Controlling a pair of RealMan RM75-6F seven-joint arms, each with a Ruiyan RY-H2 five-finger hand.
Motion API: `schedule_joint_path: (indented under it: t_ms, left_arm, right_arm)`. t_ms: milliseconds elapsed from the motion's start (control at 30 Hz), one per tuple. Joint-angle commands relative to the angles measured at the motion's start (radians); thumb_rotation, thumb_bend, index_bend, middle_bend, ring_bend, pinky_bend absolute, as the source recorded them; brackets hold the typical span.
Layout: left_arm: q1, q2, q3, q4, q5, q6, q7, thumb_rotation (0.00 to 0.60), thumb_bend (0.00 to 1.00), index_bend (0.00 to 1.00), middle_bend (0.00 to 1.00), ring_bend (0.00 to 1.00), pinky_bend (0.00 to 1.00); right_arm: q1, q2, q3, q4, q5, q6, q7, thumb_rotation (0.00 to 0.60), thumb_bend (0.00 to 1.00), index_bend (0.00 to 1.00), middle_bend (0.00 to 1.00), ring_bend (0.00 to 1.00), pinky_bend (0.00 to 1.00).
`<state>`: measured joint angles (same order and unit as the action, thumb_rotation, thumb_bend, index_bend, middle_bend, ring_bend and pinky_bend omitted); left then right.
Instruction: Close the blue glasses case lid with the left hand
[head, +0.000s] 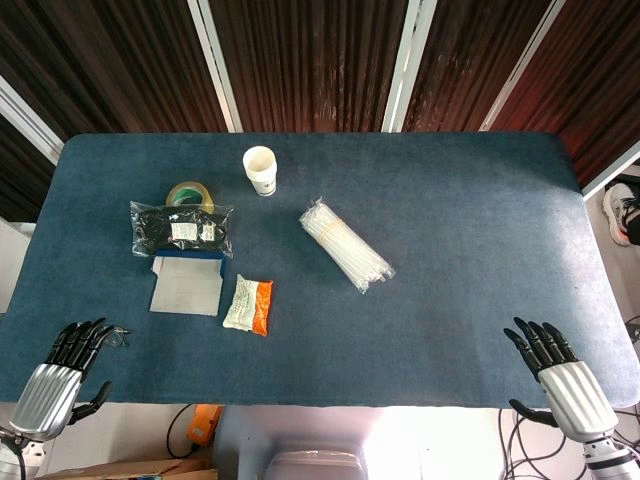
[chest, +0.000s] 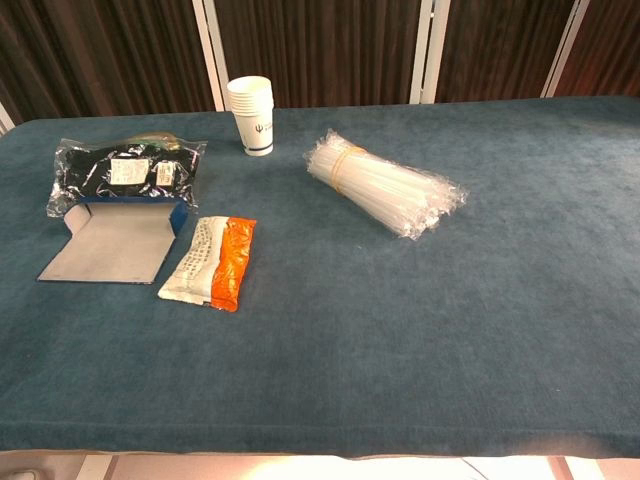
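the fingers (head: 85, 335) of the left hand (head: 62, 372) are stretched out and apart, grasping nothing, at the near left edge of the table (head: 470, 200). the right hand (head: 556, 372) sits the same way at the near right edge, fingers extended and empty. neither hand shows in the chest view.

the blue glasses case (head: 188, 282) lies open on the left side of the table, well ahead of the left hand. its grey-lined lid (chest: 108, 251) is folded flat toward the robot, and the blue base sits just behind it, tucked against a clear bag of dark items (head: 181, 229). a white-and-orange snack packet (head: 248, 304) lies just beside the lid's right edge.

judging from this layout, the lid lying flat on the cloth may be hard to get fingertips under. a push could slide the whole case into the dark bag rather than fold the lid. a wide sweep could also knock the snack packet.

a roll of tape (head: 189, 192) is mostly hidden behind the bag. whether the case holds glasses i cannot tell. a pair of thin-rimmed eyeglasses lies at the left fingertips. a stack of paper cups (chest: 251, 114) and a bundle of clear straws (chest: 383, 184) lie well apart from the case.
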<state>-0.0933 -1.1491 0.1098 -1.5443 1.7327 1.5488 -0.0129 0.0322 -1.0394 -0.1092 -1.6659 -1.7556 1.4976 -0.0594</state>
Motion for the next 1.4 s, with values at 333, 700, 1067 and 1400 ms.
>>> schedule_joint_path:
  t_ms: [333, 700, 1067, 1400]
  left_arm:
    - [-0.125, -0.074, -0.083, 0.164, -0.128, -0.227, -0.062, 0.6, 0.39, 0.02, 0.0, 0.0, 0.01]
    - [-0.221, -0.198, -0.1, 0.452, -0.224, -0.449, -0.139, 0.6, 0.4, 0.23, 0.0, 0.0, 0.0]
    - [-0.238, -0.259, -0.101, 0.579, -0.274, -0.522, -0.156, 0.6, 0.41, 0.37, 0.0, 0.0, 0.0]
    - [-0.25, -0.29, -0.1, 0.645, -0.291, -0.563, -0.186, 0.6, 0.4, 0.5, 0.0, 0.0, 0.01]
  right_arm:
    - [0.006, 0.001, -0.001, -0.005, -0.004, -0.012, 0.011, 0.6, 0.27, 0.0, 0.0, 0.0, 0.0]
    - [0.022, -0.002, -0.004, -0.016, -0.012, -0.038, 0.008, 0.6, 0.27, 0.0, 0.0, 0.0, 0.0]
    - [0.021, 0.0, -0.005, -0.017, -0.013, -0.036, 0.009, 0.6, 0.27, 0.0, 0.0, 0.0, 0.0]
    - [0.021, 0.0, -0.005, -0.016, -0.016, -0.031, 0.014, 0.6, 0.27, 0.0, 0.0, 0.0, 0.0]
